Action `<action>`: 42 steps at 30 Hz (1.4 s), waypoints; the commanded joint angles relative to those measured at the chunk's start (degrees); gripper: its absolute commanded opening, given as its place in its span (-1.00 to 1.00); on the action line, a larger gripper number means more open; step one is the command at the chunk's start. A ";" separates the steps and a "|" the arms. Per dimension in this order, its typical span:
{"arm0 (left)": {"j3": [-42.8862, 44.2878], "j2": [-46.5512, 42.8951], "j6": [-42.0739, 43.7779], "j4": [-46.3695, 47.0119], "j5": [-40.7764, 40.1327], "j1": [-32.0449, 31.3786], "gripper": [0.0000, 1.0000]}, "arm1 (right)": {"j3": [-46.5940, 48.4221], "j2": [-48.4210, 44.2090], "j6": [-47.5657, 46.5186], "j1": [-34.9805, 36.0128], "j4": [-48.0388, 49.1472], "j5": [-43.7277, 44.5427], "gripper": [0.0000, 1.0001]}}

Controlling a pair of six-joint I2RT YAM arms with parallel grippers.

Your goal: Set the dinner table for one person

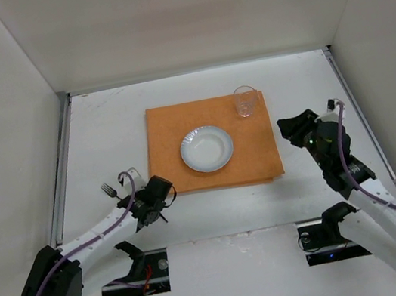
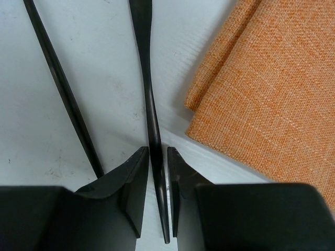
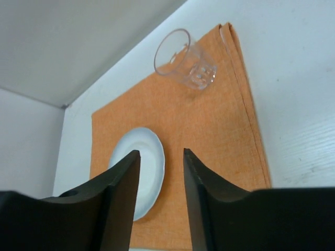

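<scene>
On the left gripper (image 2: 157, 150) the fingers stand narrowly apart astride a black utensil handle (image 2: 148, 89) on the dinner table (image 2: 31, 130) beneath them — not pinching. The right gripper (image 3: 161, 151) has its fingers spread, empty — plate (image 3: 138, 140) and glass (image 3: 186, 60) beyond their tips.

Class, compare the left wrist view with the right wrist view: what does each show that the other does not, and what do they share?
Left wrist only: two black cutlery handles, one of them lying between the fingers of the left gripper. Right wrist only: a clear glass and a white plate, seen past the right gripper, whose jaws stand apart. Both: the orange placemat on the white dinner table.
</scene>
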 commanded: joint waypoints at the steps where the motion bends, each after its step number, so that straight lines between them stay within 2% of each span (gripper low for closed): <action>1: 1.39 1.37 -1.25 0.08 1.88 0.66 -0.64 | 3.74 0.58 -1.82 -1.49 0.19 -5.02 -0.02; 8: 0.68 -1.17 -1.08 -0.71 1.45 1.01 -0.89 | 4.27 4.36 -1.90 -0.96 2.92 -4.67 0.08; 15: -0.29 -9.95 -2.22 -4.48 -0.22 0.31 -0.94 | 3.57 4.72 -2.26 -0.96 4.06 -4.49 0.10; 21: 5.06 -17.33 -3.19 -12.74 -5.84 -3.20 -0.94 | 1.11 4.89 -2.34 -0.96 6.61 -4.32 0.12; 24: 9.46 -17.88 -1.09 -13.02 -9.26 -6.45 -0.94 | 0.58 6.12 -3.57 -0.96 7.40 -3.62 0.12; 28: 17.01 -9.46 2.34 -9.34 -13.57 -13.82 -0.93 | -0.12 6.04 -4.28 -0.87 7.40 -1.51 0.12; 31: 23.34 0.28 8.56 -0.58 -15.34 -18.49 -0.91 | -0.56 5.33 -4.37 -0.87 7.58 -1.33 0.12; 33: 26.86 6.80 13.58 7.77 -12.89 -19.90 -0.91 | -1.09 5.16 -4.10 -0.87 7.84 -1.33 0.12; 36: 33.27 17.69 17.82 20.00 -2.89 -20.52 -0.91 | -1.70 5.16 -3.66 -1.31 7.93 -2.03 0.13; 42: 45.40 33.34 19.05 26.88 2.06 -22.10 -0.91 | -2.41 4.54 -3.05 -1.66 8.37 -2.12 0.14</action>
